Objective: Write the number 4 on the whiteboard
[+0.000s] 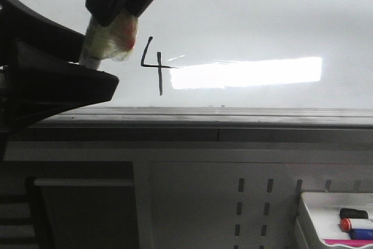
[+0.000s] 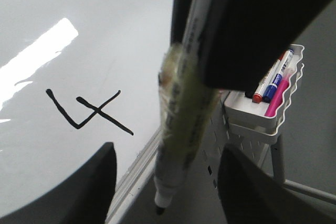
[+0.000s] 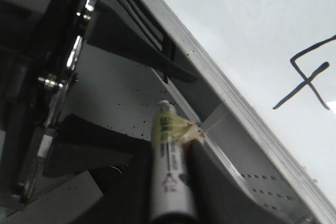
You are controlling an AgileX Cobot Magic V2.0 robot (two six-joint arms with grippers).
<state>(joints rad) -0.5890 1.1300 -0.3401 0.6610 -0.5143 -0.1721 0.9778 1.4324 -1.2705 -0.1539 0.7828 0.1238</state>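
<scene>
The number 4 [image 1: 152, 65] stands in thin black strokes on the whiteboard [image 1: 262, 16], just left of a bright light reflection. It also shows in the left wrist view [image 2: 89, 111] and the right wrist view [image 3: 310, 77]. My right gripper [image 1: 119, 10] comes in from above and is shut on a white marker [image 3: 168, 166] wrapped in yellowish tape [image 1: 113, 39]. The marker [image 2: 184, 119] hangs off the board, its black tip over the board's grey edge. My left gripper [image 2: 168, 148] is open, with its fingers [image 2: 92, 182] wide on either side of the marker and clear of it.
The whiteboard's grey metal edge [image 1: 233, 118] runs below the 4. A small white tray [image 1: 332, 214] with red, blue, pink and black markers hangs on a perforated grey panel [image 1: 256, 202] at the lower right. The left arm's black body [image 1: 52, 80] fills the left side.
</scene>
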